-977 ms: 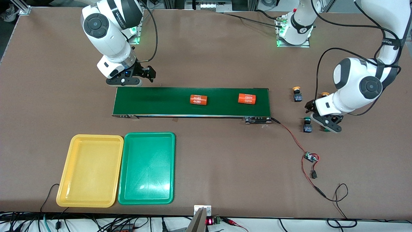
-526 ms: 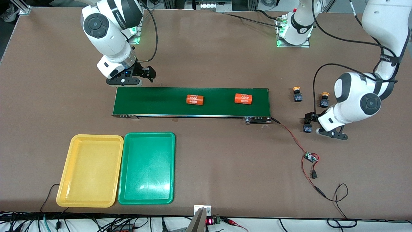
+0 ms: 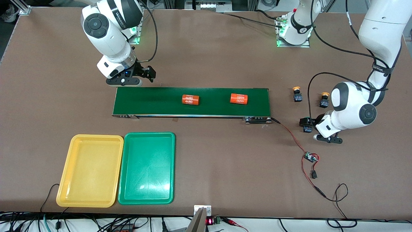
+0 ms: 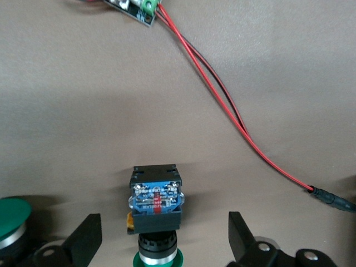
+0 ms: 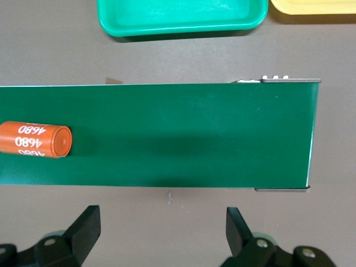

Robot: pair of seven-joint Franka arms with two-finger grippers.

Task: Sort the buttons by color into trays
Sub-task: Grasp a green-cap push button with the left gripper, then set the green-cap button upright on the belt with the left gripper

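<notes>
My left gripper (image 3: pixel 317 130) is open, low over the table past the belt's end at the left arm's end. A green-capped button (image 4: pixel 156 203) lies on its side between its fingers (image 4: pixel 86 239), untouched; it shows partly in the front view (image 3: pixel 307 129). A second green cap (image 4: pixel 10 214) lies beside one finger. Two yellow-capped buttons (image 3: pixel 296 94) (image 3: pixel 324 100) lie on their sides farther from the camera. The yellow tray (image 3: pixel 96 137) and green tray (image 3: pixel 149 134) lie side by side near the front edge. My right gripper (image 3: pixel 130 79) is open and empty, waiting by the belt's other end.
The dark-green conveyor belt (image 3: pixel 154 101) carries two orange "4680" cylinders (image 3: pixel 191 99) (image 3: pixel 239 98). A small circuit board (image 3: pixel 311 157) on red-black wires (image 4: pixel 222 105) lies nearer the camera than my left gripper.
My left gripper has swung over the green button, fingers now on either side of it. Both orange cylinders have moved along the belt toward the right arm's end. The right arm is still.
</notes>
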